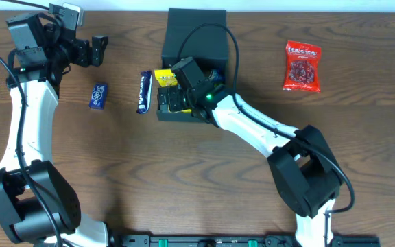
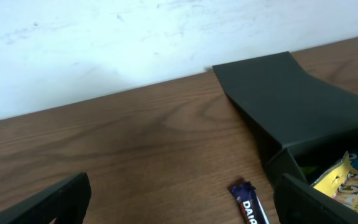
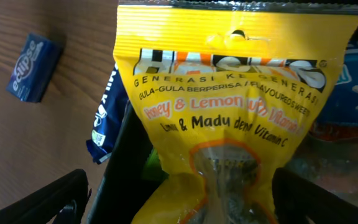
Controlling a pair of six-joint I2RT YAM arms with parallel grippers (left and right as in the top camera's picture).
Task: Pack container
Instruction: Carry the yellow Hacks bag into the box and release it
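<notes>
The brown wooden desk (image 1: 184, 178) carries everything, with the two white-and-black arms reaching in from its near edge. The container (image 1: 196, 31), the largest thing on it, sits at the far middle: a dark teal-green, matte square box with its flap lid thrown open toward the far wall and its base open upward. It looks light and fairly stiff, like cardboard, so its walls would likely bend under a hard squeeze, and the hinged lid would probably swing loosely. The matte skin should not slip, so the best hold seems to be a pinch on a wall's top rim or on the free edge of the lid. The red snack packet (image 1: 302, 66) lies well apart to the right of the box. The yellow sweet packet (image 3: 229, 112) lies at the left side of the box's base, its top over the rim. A blue-wrapped item (image 3: 356, 81) lies beside it inside. The right gripper (image 3: 179, 202) hangs over the base with its fingers spread wide on either side of the yellow packet, not clamped on it. The left gripper (image 2: 182, 183) hovers at the far left, also wide and holding nothing. A dark blue bar (image 1: 144, 91) lies on the desk just left of the box. The small blue packet (image 1: 99, 95) lies further left.
</notes>
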